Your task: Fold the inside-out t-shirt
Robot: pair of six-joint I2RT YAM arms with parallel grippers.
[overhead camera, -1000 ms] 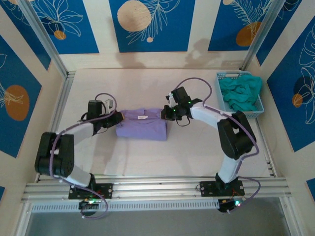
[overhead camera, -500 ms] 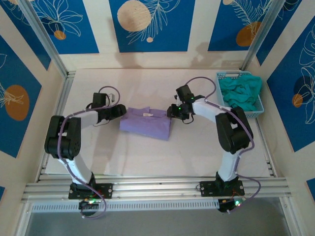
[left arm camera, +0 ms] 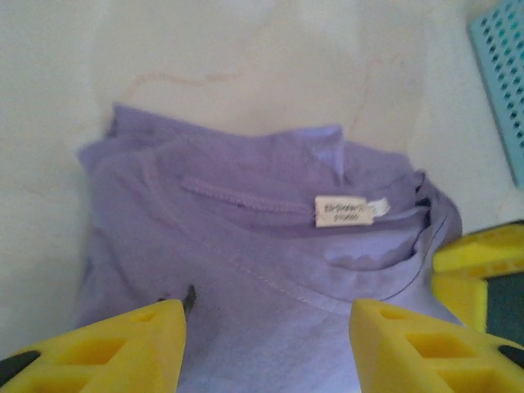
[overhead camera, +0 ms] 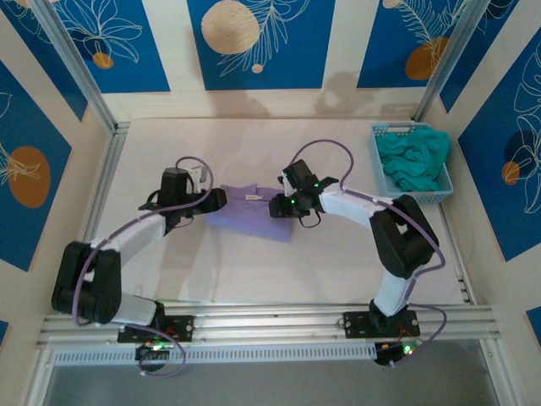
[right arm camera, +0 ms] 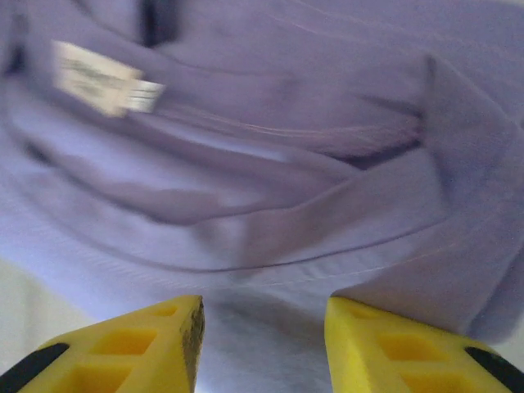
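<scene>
At the middle of the pale table (overhead camera: 254,275), between the two arms: lavender-purple cloth t-shirt (overhead camera: 251,216), inside-out with white neck label (left arm camera: 344,210) up, is lying as a compact folded rectangle where both arms are reaching it. Left gripper (overhead camera: 217,200) and right gripper (overhead camera: 276,205) are hovering over opposite side edges, yellow fingers parted and grasping nothing, likely readying another hold. Against a second ago, both sets of jaws are standing apart rather than clenched, and are sitting further inward.

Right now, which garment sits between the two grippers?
The lavender t-shirt, folded, neck label showing; the teal garment is bunched in the blue basket, far right.
</scene>
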